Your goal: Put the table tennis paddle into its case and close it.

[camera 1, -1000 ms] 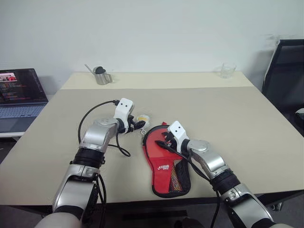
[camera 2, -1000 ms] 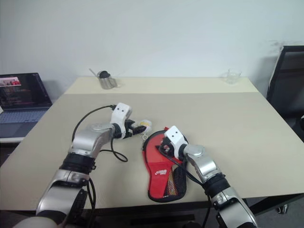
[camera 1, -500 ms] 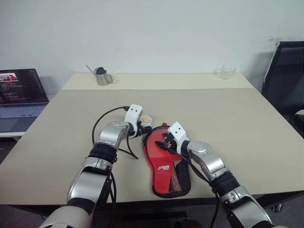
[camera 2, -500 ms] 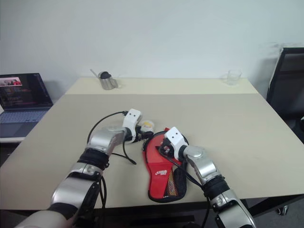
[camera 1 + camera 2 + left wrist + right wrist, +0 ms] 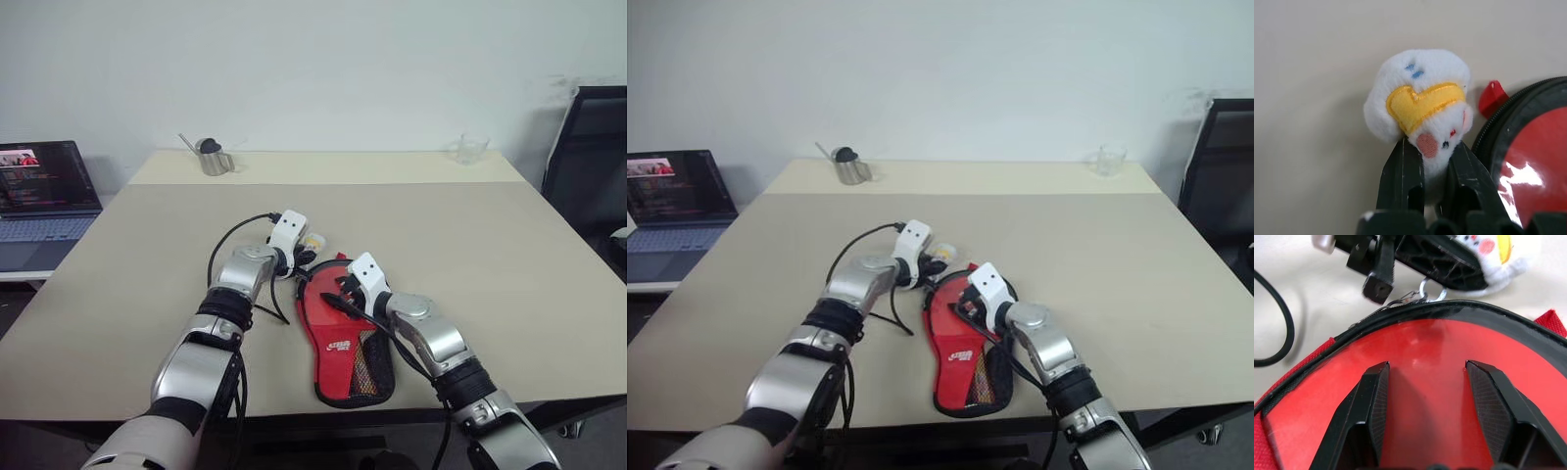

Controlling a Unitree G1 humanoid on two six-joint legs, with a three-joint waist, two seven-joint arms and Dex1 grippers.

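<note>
The case (image 5: 338, 333) lies red face up near the table's front edge, its black mesh pocket and white logo toward me. At the rim of the case's round end lies its white-yellow plush keychain (image 5: 1418, 98), and my left gripper (image 5: 1433, 147) is shut on it. My right gripper (image 5: 1426, 365) is open, both fingers spread over the glossy red round face just inside the black zip rim (image 5: 1449, 311). The table tennis paddle is hidden; I see no blade or handle apart from the case.
A metal pitcher (image 5: 209, 157) and a clear glass (image 5: 470, 148) stand at the table's far edge. A laptop (image 5: 44, 191) sits on a side desk to the left and a black chair (image 5: 588, 166) stands to the right. A black cable (image 5: 230, 257) loops beside my left wrist.
My left arm has swung right to the case's round end and its fingers have closed on the plush keychain. The right gripper has stayed on the case.
</note>
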